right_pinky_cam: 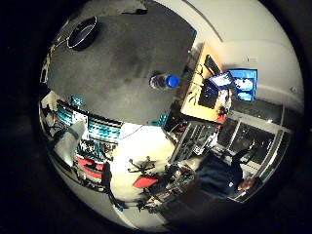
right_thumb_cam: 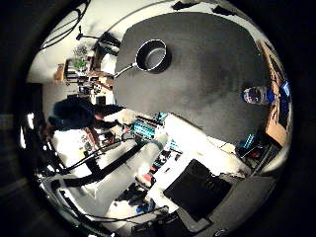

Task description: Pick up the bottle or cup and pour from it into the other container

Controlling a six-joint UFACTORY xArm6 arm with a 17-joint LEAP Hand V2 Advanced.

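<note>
The palm looks out over a dark table (right_thumb_cam: 207, 84) from well away, so everything on it appears small. No clear part of the hand shows in either view, and I cannot tell whether the fingers are released, clenched or grasping anything.

The table has a matte, slightly mottled dark grey top with a rounded edge. A bottle (right_pinky_cam: 163, 81) lies or stands on it near one edge; which, I cannot tell. Its body is clear plastic and its cap is bright blue and round. Nothing touches it.

Well apart from the bottle, across the table, sits a pan (right_thumb_cam: 151, 55). It is round and shallow, dark inside, with a thin bright metal rim and a slim straight handle that reaches toward the table's edge. The stretch of table between bottle and pan is bare.
</note>
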